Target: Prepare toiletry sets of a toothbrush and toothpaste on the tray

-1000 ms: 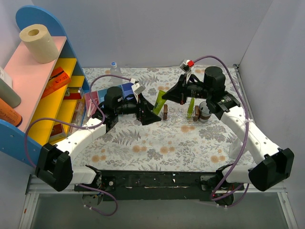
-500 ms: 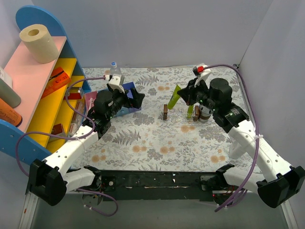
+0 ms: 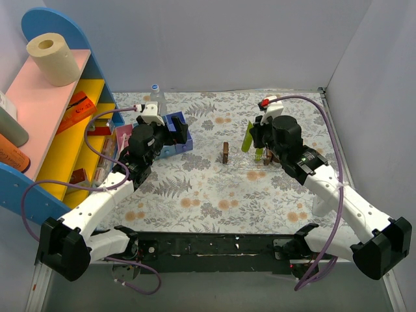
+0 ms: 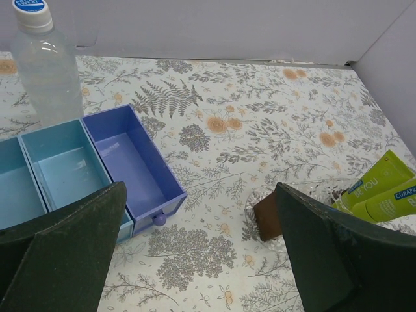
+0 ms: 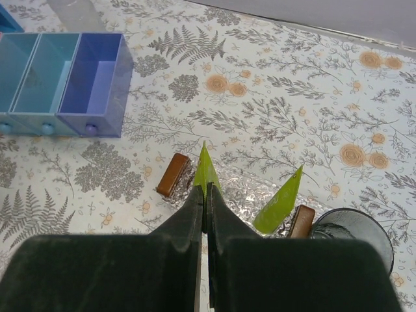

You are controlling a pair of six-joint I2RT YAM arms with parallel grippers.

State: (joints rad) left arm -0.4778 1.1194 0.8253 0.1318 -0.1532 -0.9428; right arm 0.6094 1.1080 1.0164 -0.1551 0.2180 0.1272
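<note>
Toothpaste (image 5: pixel 207 170) sat pinched in the right fingers (image 5: pixel 185 224) above the tray (image 5: pixel 237 188) (left fingers (image 4: pixel 65 260) spread wide over the bench (image 4: pixel 260 130)).

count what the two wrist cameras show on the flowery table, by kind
toothpaste tubes: 2, one held by the right gripper
brown blocks: 2
clear tray: 1
blue drawer box: 1
water bottle: 1
dark cup: 1
total: 8

Held toothpaste (image 5: pixel 207 172) carried right toward second tube (image 5: pixel 279 207), left fingers (image 4: pixel 65 260) drawn back left.
</note>
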